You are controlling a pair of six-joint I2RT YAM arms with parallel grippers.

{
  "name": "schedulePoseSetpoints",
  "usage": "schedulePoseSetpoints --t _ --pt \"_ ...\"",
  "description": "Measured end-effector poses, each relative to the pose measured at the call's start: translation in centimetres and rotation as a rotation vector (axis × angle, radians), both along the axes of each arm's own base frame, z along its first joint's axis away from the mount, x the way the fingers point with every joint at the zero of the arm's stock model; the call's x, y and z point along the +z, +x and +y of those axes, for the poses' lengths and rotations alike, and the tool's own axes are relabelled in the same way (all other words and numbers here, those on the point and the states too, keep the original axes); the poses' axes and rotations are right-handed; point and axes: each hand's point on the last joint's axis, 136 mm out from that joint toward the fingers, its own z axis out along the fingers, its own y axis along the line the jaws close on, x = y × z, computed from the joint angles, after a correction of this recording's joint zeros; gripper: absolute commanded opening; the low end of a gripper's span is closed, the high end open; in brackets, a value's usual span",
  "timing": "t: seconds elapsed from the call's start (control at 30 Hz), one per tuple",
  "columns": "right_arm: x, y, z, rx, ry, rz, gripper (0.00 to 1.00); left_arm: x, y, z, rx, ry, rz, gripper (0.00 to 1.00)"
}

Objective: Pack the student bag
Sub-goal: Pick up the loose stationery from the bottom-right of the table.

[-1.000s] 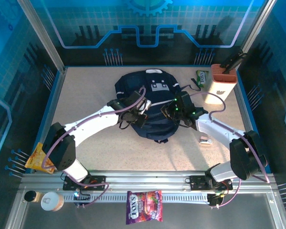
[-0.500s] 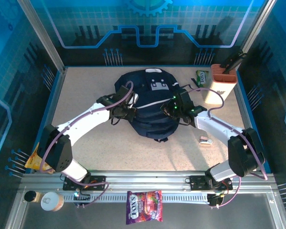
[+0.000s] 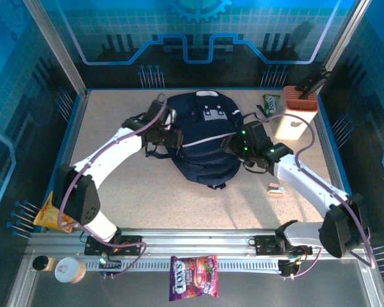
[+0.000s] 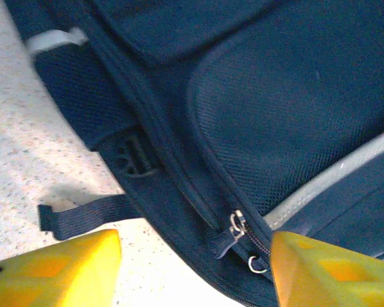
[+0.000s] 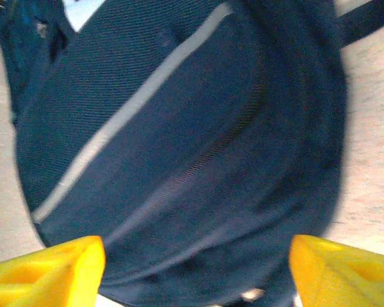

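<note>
1. bag (image 3: 201,144) lies mid-worktop (image 3: 115,185), its long axis running far to near, buckle end far.
2. left pincer (image 4: 195,268) is at its left flank and right pincer (image 5: 195,272) at its right flank; both are wide and hold nothing.
3. zip pulls (image 4: 238,225) sit just ahead of the left pincer, so it looks the nearer one for the zip.

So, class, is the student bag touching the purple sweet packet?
Apart. Top view: bare table and the rail separate the student bag from the purple sweet packet.
</note>
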Motion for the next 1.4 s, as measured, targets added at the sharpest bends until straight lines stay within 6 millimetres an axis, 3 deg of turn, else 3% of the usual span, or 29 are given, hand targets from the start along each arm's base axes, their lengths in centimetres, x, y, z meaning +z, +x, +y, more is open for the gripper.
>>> schedulePoseSetpoints --t 0.17,0.4,0.67,0.9,1.3,1.4 --pt "-1.0 -2.7 -4.4 -0.076 -0.163 0.065 0.88 3.8 0.0 3.3 0.082 -0.055 -0.117 0.99" --pt "-4.4 -6.9 -10.3 -0.226 -0.272 0.236 0.91 5.2 -0.7 4.9 0.127 -0.095 -0.185 0.99" --pt "-8.4 -10.5 -14.3 -0.428 -0.24 0.412 0.92 6.1 -0.8 4.7 0.115 -0.141 -0.215 0.99" --pt "-10.7 -10.5 -15.7 -0.553 -0.166 0.451 0.92 5.9 -0.9 4.3 0.098 -0.159 -0.213 0.99" --pt "-13.6 -9.0 -16.1 -0.579 -0.179 0.486 0.77 5.8 -0.9 4.1 0.092 -0.166 -0.214 0.99" --pt "-14.5 -9.0 -16.1 -0.568 -0.193 0.509 0.68 5.8 -0.9 4.1 0.092 -0.166 -0.213 0.99"
